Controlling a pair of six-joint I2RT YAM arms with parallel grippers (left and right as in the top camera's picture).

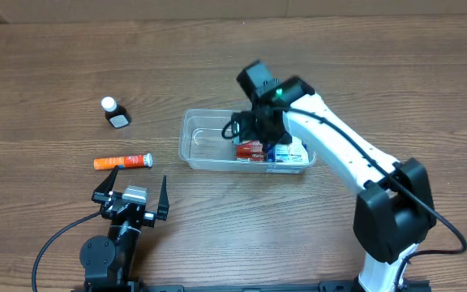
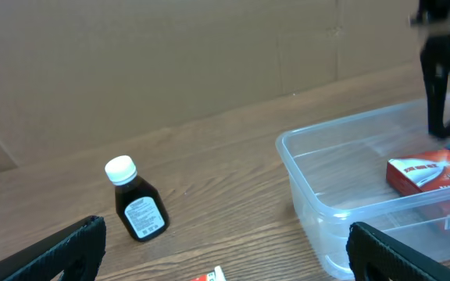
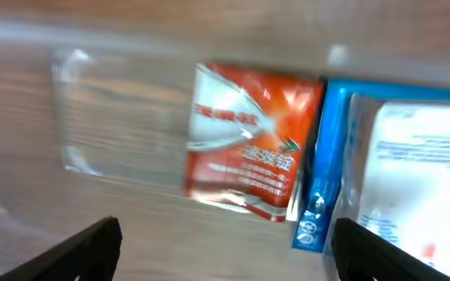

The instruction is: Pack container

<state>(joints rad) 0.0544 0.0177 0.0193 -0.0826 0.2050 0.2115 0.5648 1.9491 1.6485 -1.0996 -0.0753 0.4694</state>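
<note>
A wooden bench [image 1: 55, 65] fills the overhead view. The right arm [image 1: 339, 154] reaches in from the near right corner toward the middle. Its hand [image 3: 225, 226] hangs just above the container [image 1: 205, 142], fingers spread wide and holding nothing.

The container sits at the middle of the bench. Its left half is bare. Its right half holds a red box [image 1: 250, 149] and, touching it on the right, a blue box [image 1: 286, 152].

The right hand seems to be between placements. It would do best to rise straight up, so that neither finger catches the rim or nudges the boxes.

The left hand [image 1: 134, 192] rests by the near edge, left of centre, also wide and empty.

An orange tube [image 1: 123, 162] lies flat just beyond the left hand and left of the container, apart from both. A dark bottle [image 1: 114, 113] with a white cap stands further toward the far left corner.

Both probably go in next, into the bare half. Nothing blocks either one, and the left hand is nearer to them.
</note>
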